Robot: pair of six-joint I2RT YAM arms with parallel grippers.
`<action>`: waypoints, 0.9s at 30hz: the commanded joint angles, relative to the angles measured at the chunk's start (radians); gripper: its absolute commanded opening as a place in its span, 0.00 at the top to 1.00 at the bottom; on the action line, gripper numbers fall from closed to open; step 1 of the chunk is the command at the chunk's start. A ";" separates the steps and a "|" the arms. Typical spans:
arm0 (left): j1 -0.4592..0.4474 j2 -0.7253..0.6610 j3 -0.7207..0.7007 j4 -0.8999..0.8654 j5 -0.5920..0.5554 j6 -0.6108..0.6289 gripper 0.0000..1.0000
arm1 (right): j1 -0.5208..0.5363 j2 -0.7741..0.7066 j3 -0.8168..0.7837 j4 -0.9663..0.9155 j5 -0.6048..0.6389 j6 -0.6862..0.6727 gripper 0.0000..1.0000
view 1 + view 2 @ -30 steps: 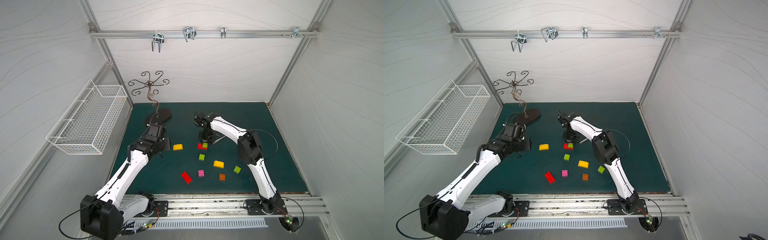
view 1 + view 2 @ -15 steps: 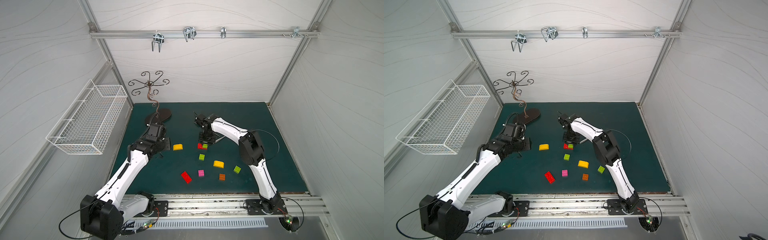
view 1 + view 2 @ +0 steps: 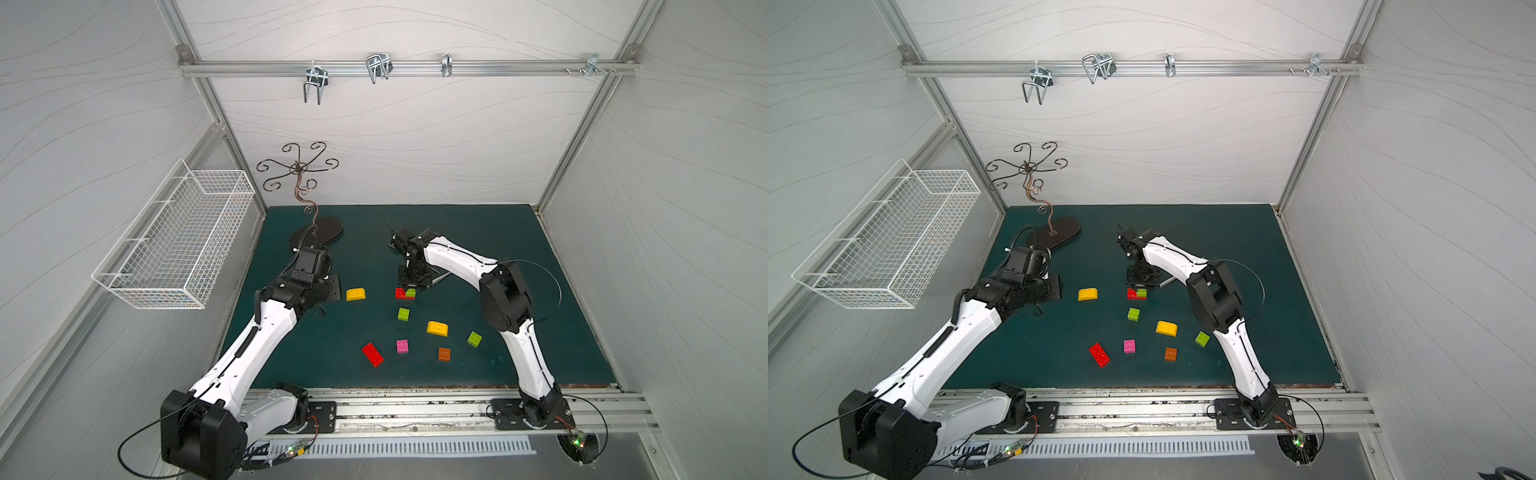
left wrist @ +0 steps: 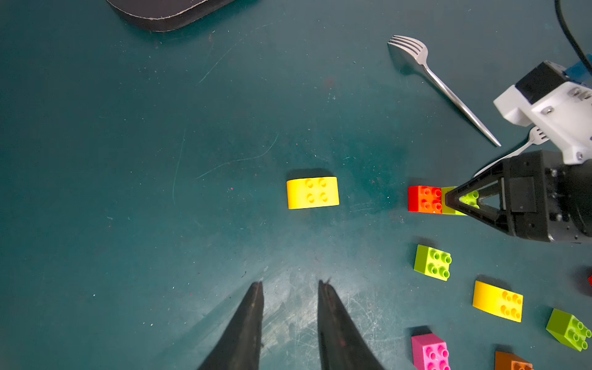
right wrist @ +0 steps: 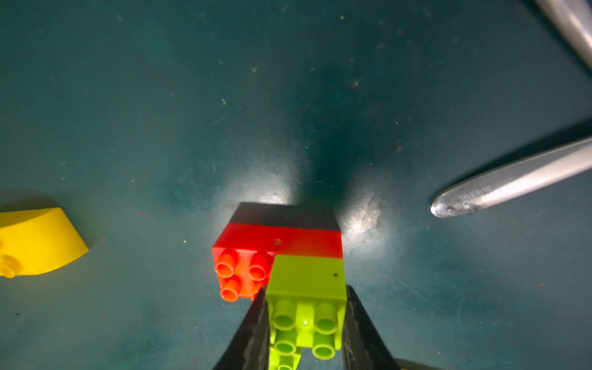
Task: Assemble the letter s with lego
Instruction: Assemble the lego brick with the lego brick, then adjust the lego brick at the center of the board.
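Your right claw [image 5: 306, 288] grips the lime green brick [image 5: 306, 275] on one half of the red brick [image 5: 275, 240], probably to press it home; your left claw [image 4: 290, 283], slightly open and empty, hangs well apart from the red brick.

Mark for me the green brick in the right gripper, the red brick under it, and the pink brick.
held green brick [image 5: 306, 278]: right wrist view, on its smooth side face.
red brick [image 5: 278, 240]: right wrist view, on its side face.
pink brick [image 3: 402, 345]: a top view, on its studded top.

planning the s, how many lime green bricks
3: one lime green brick in the right gripper atop a red brick, one nearer the front, one by the right arm.
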 commanded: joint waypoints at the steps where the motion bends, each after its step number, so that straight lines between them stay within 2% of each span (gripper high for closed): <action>1: 0.008 0.004 0.027 0.002 -0.004 -0.011 0.68 | -0.006 0.144 -0.015 -0.057 0.043 -0.053 1.00; 13: 0.021 0.010 0.028 -0.002 -0.004 -0.011 0.68 | 0.029 0.224 0.012 -0.065 0.026 -0.069 1.00; 18: 0.026 0.011 0.030 -0.002 0.000 -0.013 0.68 | 0.010 0.170 0.013 -0.064 0.029 -0.037 1.00; 27: 0.030 0.014 0.030 -0.002 0.010 -0.013 0.64 | -0.047 -0.031 -0.046 -0.040 0.041 0.058 1.00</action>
